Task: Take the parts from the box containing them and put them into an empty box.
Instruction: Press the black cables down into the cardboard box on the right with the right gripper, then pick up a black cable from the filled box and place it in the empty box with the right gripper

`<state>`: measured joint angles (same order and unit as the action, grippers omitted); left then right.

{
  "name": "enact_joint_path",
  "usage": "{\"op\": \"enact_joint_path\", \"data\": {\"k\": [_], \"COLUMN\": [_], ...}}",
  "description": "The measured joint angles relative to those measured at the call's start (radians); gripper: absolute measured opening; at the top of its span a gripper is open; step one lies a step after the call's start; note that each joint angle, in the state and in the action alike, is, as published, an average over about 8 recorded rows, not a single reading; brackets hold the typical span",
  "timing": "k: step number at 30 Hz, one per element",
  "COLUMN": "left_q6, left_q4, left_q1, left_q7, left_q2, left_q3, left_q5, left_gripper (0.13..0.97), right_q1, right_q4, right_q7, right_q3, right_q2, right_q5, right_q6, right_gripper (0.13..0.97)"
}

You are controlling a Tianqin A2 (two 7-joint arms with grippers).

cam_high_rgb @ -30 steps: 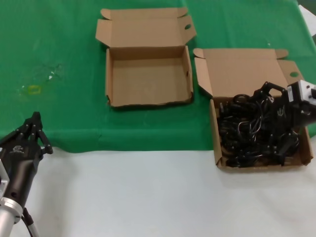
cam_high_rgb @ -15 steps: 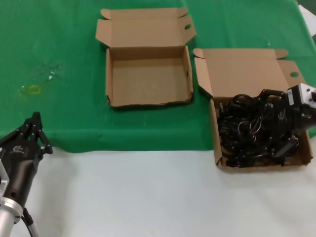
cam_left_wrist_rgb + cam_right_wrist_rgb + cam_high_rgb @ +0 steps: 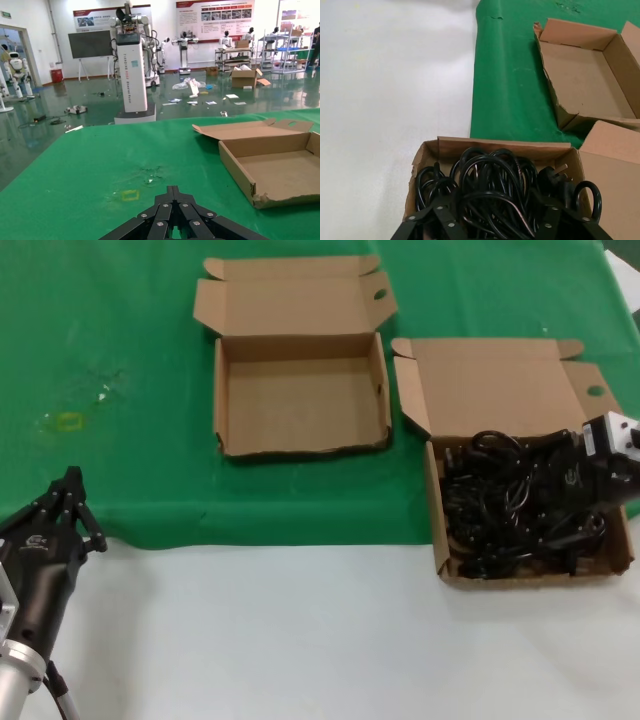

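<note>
Black cables (image 3: 505, 505) straddled by right gripper (image 3: 495, 227), jaws partly open and closing; whether any are clasped cannot be told.

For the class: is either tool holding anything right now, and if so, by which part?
Left tool: nothing. Right tool sits among the cables; a grip cannot be told.

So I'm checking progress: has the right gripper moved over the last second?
Yes. The right gripper has sunk lower into the cables, judged against the full box.
</note>
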<state>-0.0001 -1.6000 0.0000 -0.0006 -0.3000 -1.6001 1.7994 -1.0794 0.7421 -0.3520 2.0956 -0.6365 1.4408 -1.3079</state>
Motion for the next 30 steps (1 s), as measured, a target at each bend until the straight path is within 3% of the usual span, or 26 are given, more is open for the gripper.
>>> {"op": "enact_joint_path", "data": {"k": [6,15,30], "left_q6": [0.0,0.0,0.0], "left_q4": [0.0,0.0,0.0], "left_q1": [0.0,0.0,0.0], "left_q7": [0.0,0.0,0.0], "left_q2": [0.0,0.0,0.0], "left_q3": [0.0,0.0,0.0], "left_q5": [0.0,0.0,0.0], "left_gripper": [0.144,0.144,0.144], "right_q1": [-0.004,-0.005,-0.022], "right_q4": [-0.005,-0.007,0.047], "right_q7": [-0.003,-0.002,0.045], "right_q3": [0.0,-0.001,-0.009], "right_q2": [0.0,-0.002,-0.032], "right_q5": [-0.002,-0.005,-0.005], "right_q6": [0.001,0.0,-0.022], "right_gripper": [0.512,0.345,0.288]}}
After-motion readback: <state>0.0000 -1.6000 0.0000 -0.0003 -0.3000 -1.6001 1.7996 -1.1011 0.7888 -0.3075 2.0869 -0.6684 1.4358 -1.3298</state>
